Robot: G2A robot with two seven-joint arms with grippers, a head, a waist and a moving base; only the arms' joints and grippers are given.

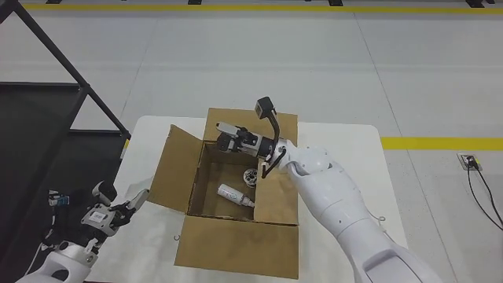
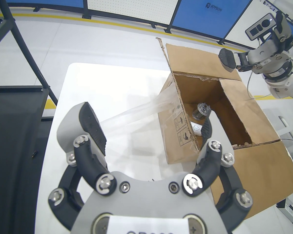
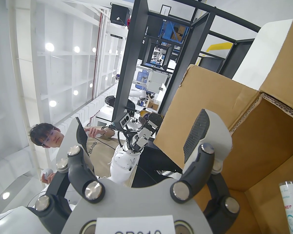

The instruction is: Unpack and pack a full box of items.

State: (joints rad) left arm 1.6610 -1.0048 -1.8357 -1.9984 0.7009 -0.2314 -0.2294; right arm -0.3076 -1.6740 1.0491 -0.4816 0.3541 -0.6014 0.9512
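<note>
Jaws of both grippers stand released and empty: the right gripper (image 1: 224, 137) hangs over the far rim of the box (image 1: 236, 244), while the left gripper (image 2: 146, 120) sits at the table's left edge, apart from the box. We see two items on the box floor: a white tube (image 1: 234, 196) lying on its side and, near it toward the far wall, a clear round container (image 1: 251, 176). Three flaps are open, the right one lies inward over part of the opening, and a strip of clear film (image 2: 146, 108) trails from one corner on the left gripper's side. The box rests on the white table (image 1: 338, 149). We judge the step in hand to be unpacking, with the right arm the better placed for the next pick. To do it well, we would descend straight between the walls, span the tube across its narrow width, close firmly, and lift clear of the flaps before travelling sideways
</note>
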